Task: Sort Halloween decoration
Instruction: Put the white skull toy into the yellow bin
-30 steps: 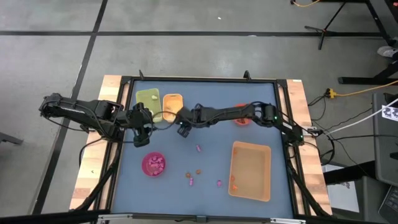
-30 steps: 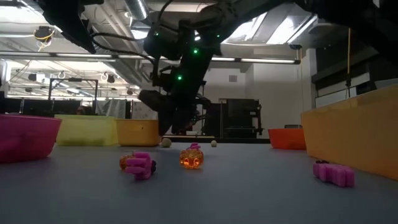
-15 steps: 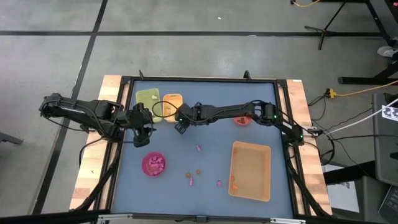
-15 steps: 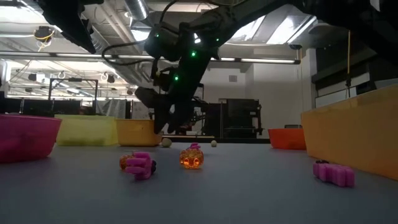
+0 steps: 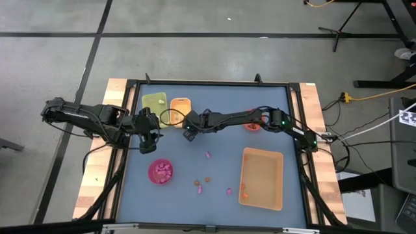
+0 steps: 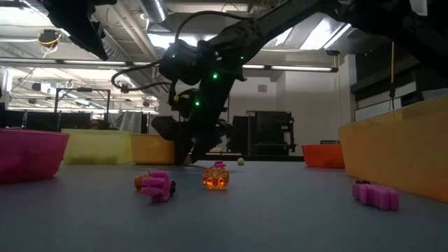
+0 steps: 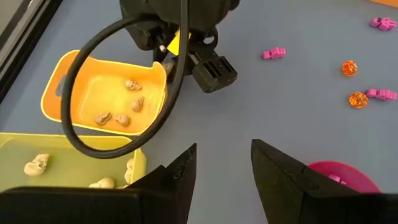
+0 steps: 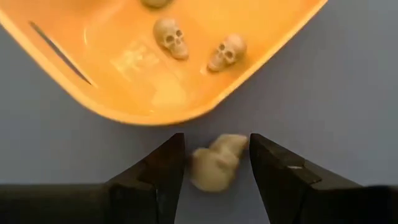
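The right gripper [image 8: 211, 163] has its fingers [image 8: 155, 174] spread on either side of a cream skull trinket [image 8: 216, 160] lying on the blue table [image 5: 260, 140] just beside the small orange tray [image 8: 161, 74], without visibly pinching it. More skulls [image 8: 171, 36] lie inside that tray. The left gripper [image 7: 222, 167] hangs open and empty near the tray, over bare table between the green tray [image 7: 37, 155] and the pink bowl.

The blue-grey tabletop [image 5: 214, 104] carries a green tray [image 5: 155, 104] and a small orange tray [image 5: 179, 107] just beside the right hand [image 5: 189, 134], with a cream skull [image 8: 216, 162] lying on the surface between that hand's fingers. Nearer the left hand [image 5: 147, 147] sits a pink bowl [image 5: 160, 171]. Pink and orange trinkets [image 5: 203, 183] lie loose, near a large tan tray [image 5: 262, 179]. A red bowl [image 5: 252, 126] lies behind the right arm.
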`<state>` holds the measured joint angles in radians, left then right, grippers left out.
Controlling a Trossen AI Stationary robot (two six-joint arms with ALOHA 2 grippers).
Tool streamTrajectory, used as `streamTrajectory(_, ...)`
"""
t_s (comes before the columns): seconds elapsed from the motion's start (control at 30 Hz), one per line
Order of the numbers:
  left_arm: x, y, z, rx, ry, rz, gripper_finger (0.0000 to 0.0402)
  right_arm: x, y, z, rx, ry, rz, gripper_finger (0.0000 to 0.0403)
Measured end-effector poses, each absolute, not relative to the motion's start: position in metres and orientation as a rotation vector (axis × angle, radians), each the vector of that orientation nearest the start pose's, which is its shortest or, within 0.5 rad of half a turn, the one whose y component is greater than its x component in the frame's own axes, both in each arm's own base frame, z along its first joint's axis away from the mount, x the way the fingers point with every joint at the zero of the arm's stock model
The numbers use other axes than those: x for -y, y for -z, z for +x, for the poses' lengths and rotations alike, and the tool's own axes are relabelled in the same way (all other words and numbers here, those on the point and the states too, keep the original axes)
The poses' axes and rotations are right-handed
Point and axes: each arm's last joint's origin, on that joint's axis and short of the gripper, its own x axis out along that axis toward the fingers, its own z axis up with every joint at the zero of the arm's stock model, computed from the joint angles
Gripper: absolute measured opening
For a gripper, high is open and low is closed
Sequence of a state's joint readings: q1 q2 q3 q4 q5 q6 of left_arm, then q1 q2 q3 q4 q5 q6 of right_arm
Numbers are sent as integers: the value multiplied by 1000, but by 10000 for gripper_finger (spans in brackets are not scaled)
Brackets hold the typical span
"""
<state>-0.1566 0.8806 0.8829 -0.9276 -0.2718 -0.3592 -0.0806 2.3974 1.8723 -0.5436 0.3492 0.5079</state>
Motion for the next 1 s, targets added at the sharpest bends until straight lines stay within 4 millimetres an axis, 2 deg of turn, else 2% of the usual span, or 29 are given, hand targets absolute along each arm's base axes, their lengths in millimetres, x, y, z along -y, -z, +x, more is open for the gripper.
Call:
streamTrajectory(0.73,16,-291,154,-870,-266,-137,137,49,-122,499,-951,655,354,180)
streamTrajectory(0.83,16,-291,154,-870,-266,-137,137,49,-122,499,-951,653,355,166)
streamTrajectory(1.0,16,-291,154,-870,-266,-137,137,48,-122,500,-949,647,358,113)
